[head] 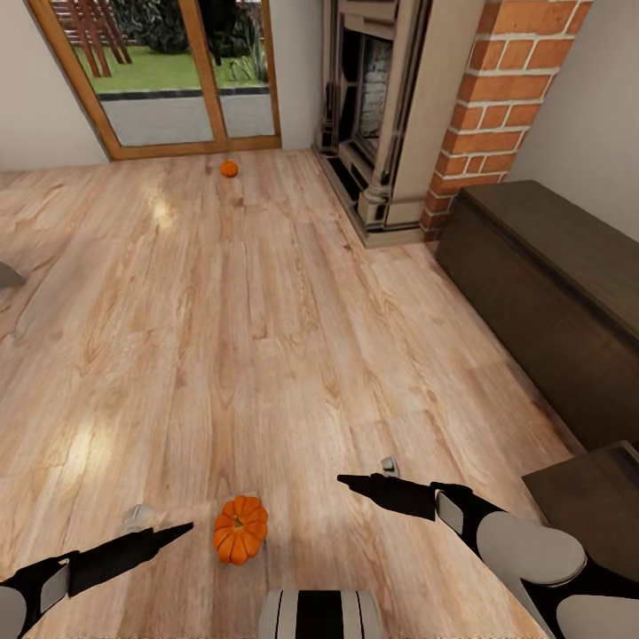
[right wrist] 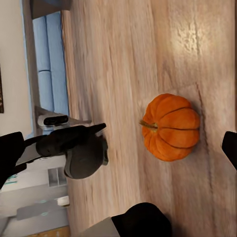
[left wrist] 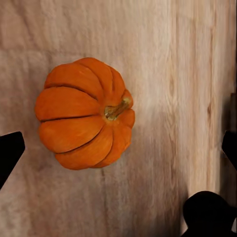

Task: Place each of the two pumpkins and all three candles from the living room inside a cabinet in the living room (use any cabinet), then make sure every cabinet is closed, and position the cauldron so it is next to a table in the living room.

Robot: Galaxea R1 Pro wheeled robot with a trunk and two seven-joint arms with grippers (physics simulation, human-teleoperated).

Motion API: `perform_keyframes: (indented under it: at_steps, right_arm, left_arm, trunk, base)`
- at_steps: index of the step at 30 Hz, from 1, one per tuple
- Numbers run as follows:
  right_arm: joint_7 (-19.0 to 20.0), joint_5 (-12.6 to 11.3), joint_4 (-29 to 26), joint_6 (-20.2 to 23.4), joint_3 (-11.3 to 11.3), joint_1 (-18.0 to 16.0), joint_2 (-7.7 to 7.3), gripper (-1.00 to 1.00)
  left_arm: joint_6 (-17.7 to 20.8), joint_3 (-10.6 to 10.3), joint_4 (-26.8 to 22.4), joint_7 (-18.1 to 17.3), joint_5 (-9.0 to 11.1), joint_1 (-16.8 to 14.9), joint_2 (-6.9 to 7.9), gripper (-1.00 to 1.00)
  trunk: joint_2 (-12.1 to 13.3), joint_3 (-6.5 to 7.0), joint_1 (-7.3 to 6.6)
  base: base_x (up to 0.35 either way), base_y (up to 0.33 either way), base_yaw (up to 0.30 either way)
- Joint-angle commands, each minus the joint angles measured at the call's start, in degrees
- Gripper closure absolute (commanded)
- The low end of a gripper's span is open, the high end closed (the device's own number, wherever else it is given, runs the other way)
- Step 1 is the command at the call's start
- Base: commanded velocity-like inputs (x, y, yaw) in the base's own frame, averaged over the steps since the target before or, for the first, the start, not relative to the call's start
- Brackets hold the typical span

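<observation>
Sitting upright on the wooden floor [head: 266,293], the near pumpkin [head: 240,529] has its stem pointing up. It sits just beyond the tip of the left gripper [head: 182,530], apart from it, with bare floor between. In the left wrist view this pumpkin [left wrist: 85,113] rests between the two dark fingertips [left wrist: 10,150] at the frame's edges, which stand wide apart and touch nothing. The right gripper [head: 348,481] hovers on the pumpkin's other side, a little farther off; its wrist view takes in the same pumpkin [right wrist: 171,127] and the left arm [right wrist: 74,148] past it. Its fingertips [right wrist: 229,147] also sit far apart, empty.

A small grey part of the robot's own wrist shows just beside the right gripper. A second pumpkin [head: 229,168] lies well ahead of both grippers, near the glass door [head: 177,71]. Off to the right gripper's outer side runs the dark-brown cabinet [head: 550,293], its fronts closed, next to the brick fireplace [head: 417,115].
</observation>
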Motion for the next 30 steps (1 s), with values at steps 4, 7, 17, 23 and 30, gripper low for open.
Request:
perform_keyframes:
  at_steps: [4,7,17,23,30]
  right_arm:
    - [-0.04,-0.01,0.00,0.00,-0.03,-0.01,-0.01,-1.00]
    - [-0.08,-0.01,0.00,-0.01,-0.03,0.01,-0.02,-1.00]
    - [-0.02,-0.01,-0.04,-0.01,-0.03,0.01,-0.06,-1.00]
    - [0.00,-0.01,-0.09,-0.01,-0.03,-0.01,-0.10,-1.00]
    - [0.09,-0.01,-0.09,-0.09,0.05,0.00,-0.08,-1.00]
  left_arm:
    - [0.53,0.02,0.04,-0.36,0.00,-0.36,-1.57,-1.00]
    - [0.57,0.02,0.05,-0.36,0.00,-0.36,-1.89,-1.00]
    - [0.58,0.02,0.05,-0.38,0.01,-0.35,-1.75,-1.00]
    - [0.58,0.02,0.05,-0.40,0.01,-0.36,-1.95,-1.00]
    - [0.58,0.02,0.05,-0.47,0.01,-0.35,-2.05,-1.00]
  trunk:
    - [-0.06,-0.89,0.10]
    - [-0.10,-1.56,0.18]
    - [-0.23,-3.77,0.43]
    - [-0.31,-5.10,0.59]
    - [-0.40,-6.65,0.77]
  base:
    - [0.000,0.000,0.000]
    - [0.000,0.000,0.000]
    - [0.000,0.000,0.000]
    - [0.000,0.000,0.000]
    - [0.000,0.000,0.000]
